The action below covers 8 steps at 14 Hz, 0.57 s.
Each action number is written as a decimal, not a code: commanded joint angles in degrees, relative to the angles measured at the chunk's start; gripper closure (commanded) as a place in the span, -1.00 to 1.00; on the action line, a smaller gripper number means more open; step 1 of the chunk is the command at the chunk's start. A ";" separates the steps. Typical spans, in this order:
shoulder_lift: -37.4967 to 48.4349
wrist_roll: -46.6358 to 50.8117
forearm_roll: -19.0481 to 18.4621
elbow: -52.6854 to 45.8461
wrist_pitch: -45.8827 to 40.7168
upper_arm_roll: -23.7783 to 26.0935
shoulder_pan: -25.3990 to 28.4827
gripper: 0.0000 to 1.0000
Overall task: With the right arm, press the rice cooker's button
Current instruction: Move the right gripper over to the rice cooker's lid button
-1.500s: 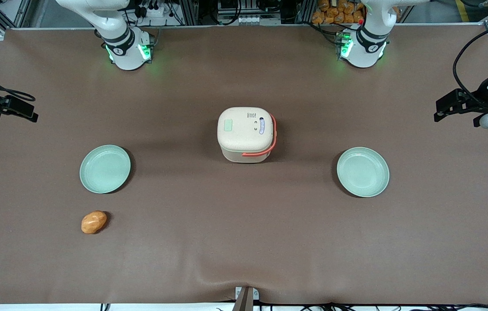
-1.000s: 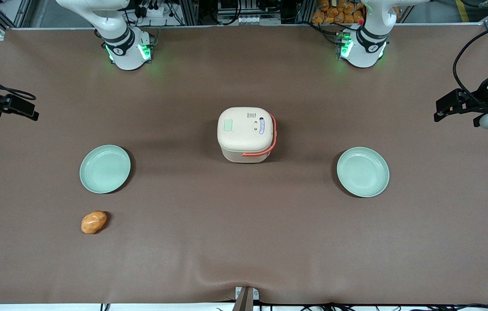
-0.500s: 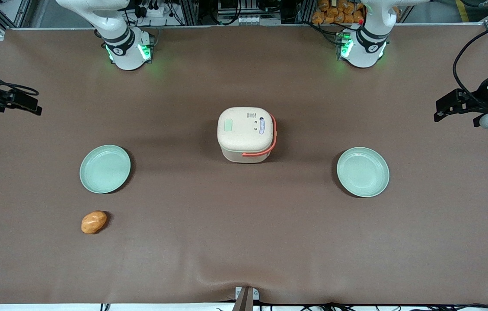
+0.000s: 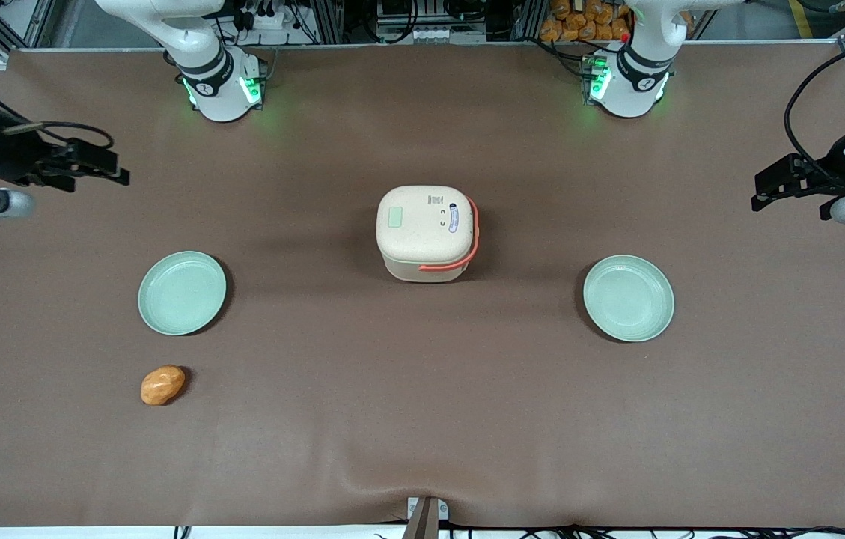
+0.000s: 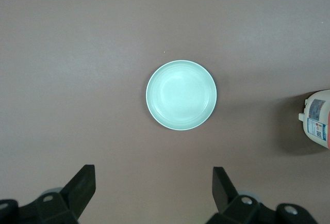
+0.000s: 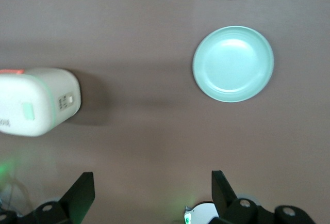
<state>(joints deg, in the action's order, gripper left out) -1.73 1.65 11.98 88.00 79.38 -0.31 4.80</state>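
Hovering with fingers spread wide, the black pincer (image 4: 111, 171) sits well apart from the rounded-square, matte cream rice cooker (image 4: 426, 232).

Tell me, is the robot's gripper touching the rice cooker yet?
Apart. The front view shows the gripper open, up near the working arm's end of the table, with lots of bare brown table between it and the rice cooker.

Cream rice cooker (image 4: 426, 232), orange-red handle (image 4: 459, 258)
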 commanded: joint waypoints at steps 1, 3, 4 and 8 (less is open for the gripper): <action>-0.03 0.54 0.32 -0.02 0.16 -0.31 6.17 -1.00; -1.43 0.46 0.84 0.07 2.17 -0.22 9.51 -1.00; -2.74 0.54 0.93 0.25 4.27 -0.22 11.52 -1.00; -6.44 9.20 1.02 1.21 13.06 -0.22 21.27 -0.26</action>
<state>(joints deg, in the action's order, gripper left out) -6.62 5.61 12.22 89.12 90.03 0.10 21.88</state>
